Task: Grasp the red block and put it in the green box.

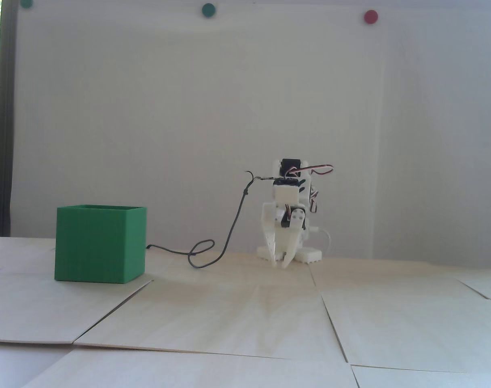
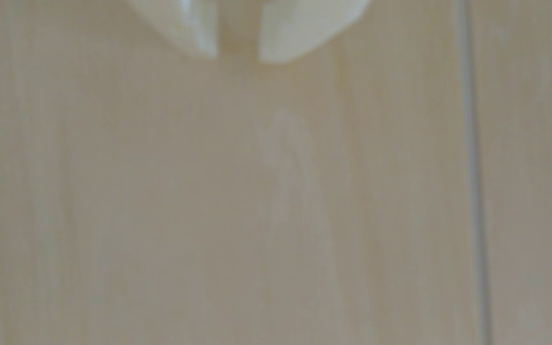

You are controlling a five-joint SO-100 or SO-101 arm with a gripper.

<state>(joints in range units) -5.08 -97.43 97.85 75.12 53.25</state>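
Pale wooden boards (image 1: 245, 307) cover the table in front of a white wall (image 1: 189, 121). On the left in the fixed view stands the green box (image 1: 100, 244), open on top. Well to its right the white arm (image 1: 288, 210) is folded low, its gripper (image 1: 282, 260) pointing down at the wood. In the wrist view a small gap shows between the fingertips (image 2: 198, 30), with nothing held. I see no red block and no writing anywhere.

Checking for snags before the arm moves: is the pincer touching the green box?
Apart. The fixed view shows the pincer well right of the green box, with bare table between them.
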